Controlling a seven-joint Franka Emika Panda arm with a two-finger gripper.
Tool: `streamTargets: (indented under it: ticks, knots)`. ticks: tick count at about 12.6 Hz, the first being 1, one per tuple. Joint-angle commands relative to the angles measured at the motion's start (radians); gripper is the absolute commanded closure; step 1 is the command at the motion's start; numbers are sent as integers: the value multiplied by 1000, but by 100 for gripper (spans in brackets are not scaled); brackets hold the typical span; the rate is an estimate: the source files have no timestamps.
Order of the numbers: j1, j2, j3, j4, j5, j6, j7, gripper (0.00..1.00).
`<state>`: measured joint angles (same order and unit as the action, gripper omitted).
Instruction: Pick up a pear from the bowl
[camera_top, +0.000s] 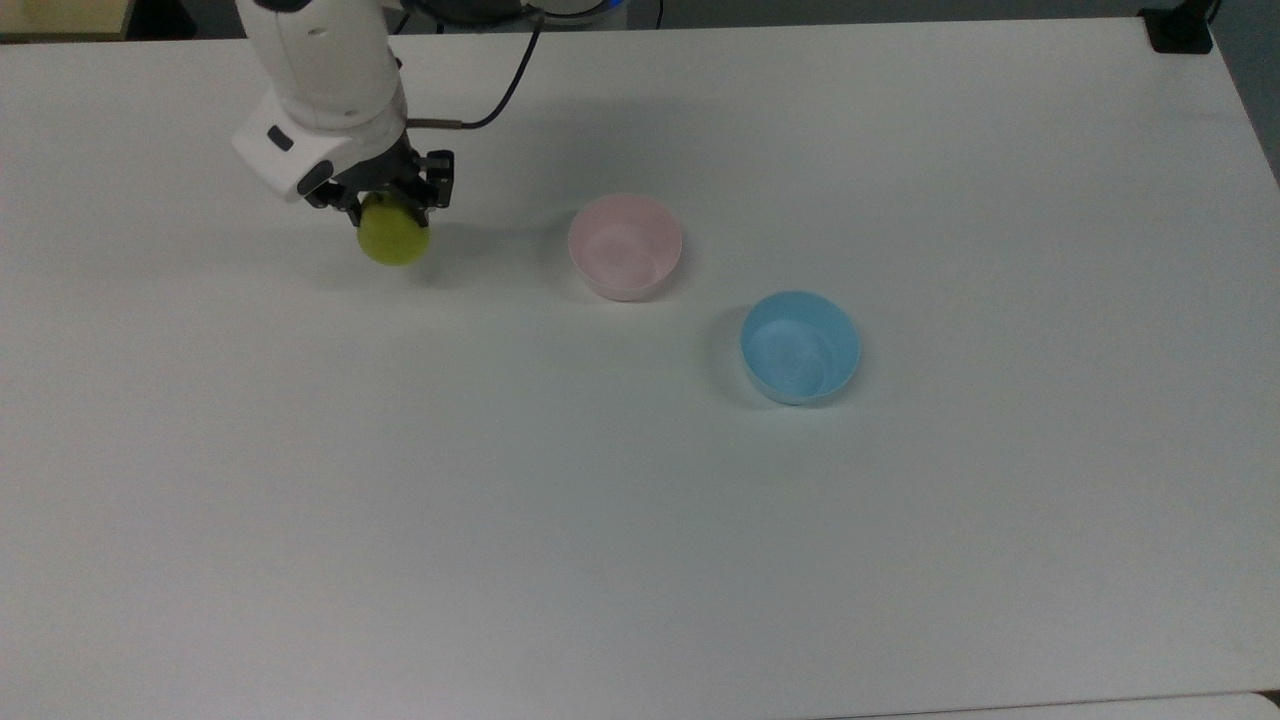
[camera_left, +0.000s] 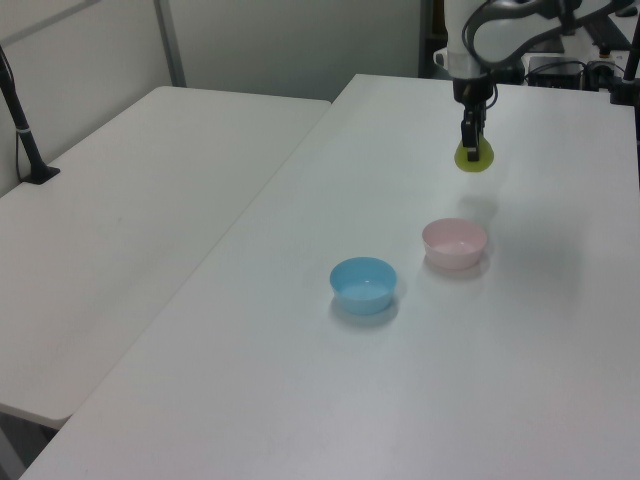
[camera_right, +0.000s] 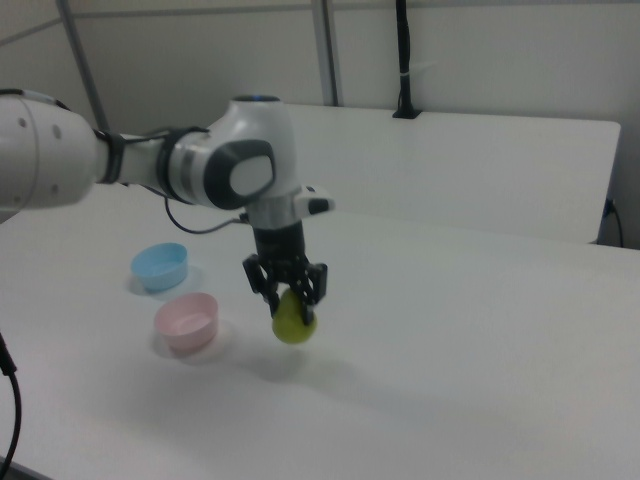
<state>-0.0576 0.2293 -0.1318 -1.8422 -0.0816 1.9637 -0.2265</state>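
My gripper (camera_top: 385, 208) (camera_left: 472, 152) (camera_right: 289, 296) is shut on the yellow-green pear (camera_top: 394, 237) (camera_left: 475, 158) (camera_right: 295, 322), which hangs below the fingers, clear above the white table. The pale pink bowl (camera_top: 625, 246) (camera_left: 454, 243) (camera_right: 186, 321) stands empty on the table. In the top view the pear is well to the bowl's left. In the right view it hangs to the right of the bowl.
A light blue bowl (camera_top: 800, 346) (camera_left: 364, 284) (camera_right: 160, 266) stands empty near the pink one, to its lower right in the top view. The white table (camera_top: 640, 520) stretches wide around both bowls. A second white table (camera_left: 130, 200) adjoins in the left view.
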Motion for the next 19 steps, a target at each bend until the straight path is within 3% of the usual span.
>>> streamTargets:
  ticks: [1, 4, 7, 11, 15, 19]
  knots:
    - [-48, 45, 3, -11, -30, 50, -13, 65]
    - [-51, 62, 3, -22, -35, 73, -13, 40]
    - [-51, 56, 3, -22, -43, 69, -11, 0]
    - [-10, -57, 11, 1, -43, 2, 56, 0]
    - [169, -180, 14, 26, -46, -81, 254, 0]
    - [237, -197, 18, 174, -27, -254, 315, 0]
